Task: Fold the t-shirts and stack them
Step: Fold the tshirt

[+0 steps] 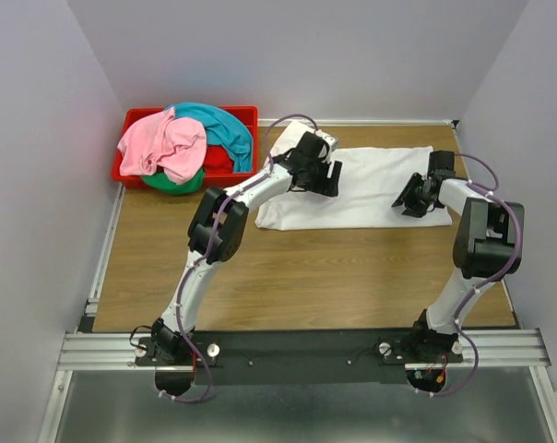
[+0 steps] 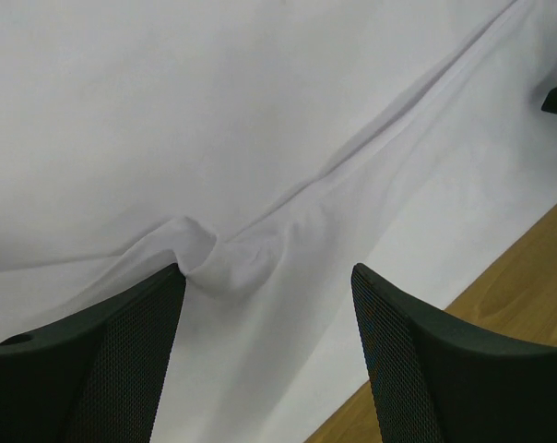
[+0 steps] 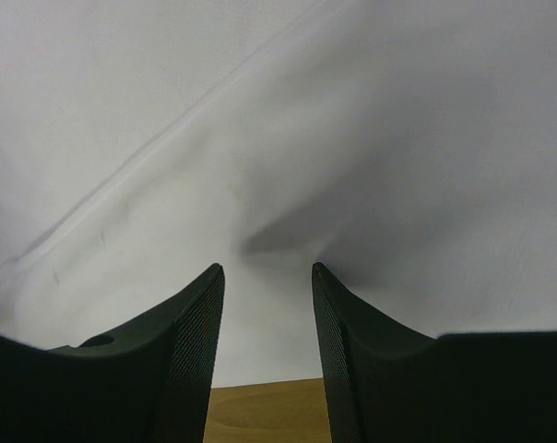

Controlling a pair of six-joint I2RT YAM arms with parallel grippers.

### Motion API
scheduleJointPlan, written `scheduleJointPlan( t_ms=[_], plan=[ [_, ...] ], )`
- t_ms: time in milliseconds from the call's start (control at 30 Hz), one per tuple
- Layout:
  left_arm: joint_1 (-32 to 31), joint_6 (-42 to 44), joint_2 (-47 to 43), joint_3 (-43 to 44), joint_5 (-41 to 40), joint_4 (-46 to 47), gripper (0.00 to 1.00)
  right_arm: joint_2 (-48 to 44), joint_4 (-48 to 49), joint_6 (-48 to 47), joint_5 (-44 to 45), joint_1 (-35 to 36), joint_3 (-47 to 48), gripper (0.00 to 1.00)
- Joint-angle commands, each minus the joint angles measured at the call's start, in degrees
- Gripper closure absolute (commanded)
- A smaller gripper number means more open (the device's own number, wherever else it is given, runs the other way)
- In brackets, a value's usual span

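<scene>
The white t-shirt (image 1: 371,189) lies spread on the wooden table at the back, between both arms. My left gripper (image 1: 323,181) is open, low over its left part; in the left wrist view (image 2: 267,273) its left finger touches a small raised pucker of white cloth (image 2: 219,263). My right gripper (image 1: 409,203) is open over the shirt's right part; in the right wrist view (image 3: 267,269) the fingertips press on the white cloth (image 3: 260,138) near its front edge. The pink (image 1: 159,143), teal (image 1: 225,129), red (image 1: 219,160) and green (image 1: 172,183) t-shirts lie heaped in the bin.
The red plastic bin (image 1: 131,120) stands at the back left corner of the table. Bare wood (image 1: 334,277) lies in front of the shirt. Grey walls close in the left, back and right sides. The arms' mounting rail (image 1: 297,351) runs along the near edge.
</scene>
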Motion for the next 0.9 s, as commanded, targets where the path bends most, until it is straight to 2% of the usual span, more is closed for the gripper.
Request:
scheduleJointPlan(
  t_ms=[0,333,500,633,700,867],
  plan=[
    [-0.29,2.94,2.45,3.39,-1.15,0.84,0.19,0.84,-5.53,-0.92,2.03,0.45,-4.31,0.49],
    [-1.17,4.88,2.46,5.86,1.84,4.44,0.19,-1.44,-5.62,-0.92,2.56,0.54,-6.87,0.49],
    [-1.17,4.27,-1.49,5.68,-0.36,6.20,0.18,-2.06,-6.05,-0.57,2.64,0.45,-7.48,0.49],
    [-1.09,3.04,-3.07,7.62,-3.25,3.39,0.18,-3.99,-6.23,0.31,3.35,0.54,-8.80,0.49],
    [-1.09,2.77,-5.87,5.08,-4.83,2.77,0.18,-5.31,-6.41,0.31,3.52,0.45,-9.24,0.49],
    [-0.82,3.30,-12.82,-11.67,-11.42,4.34,0.18,-10.93,-7.72,-0.04,3.79,0.54,-8.10,0.47]
  ],
)
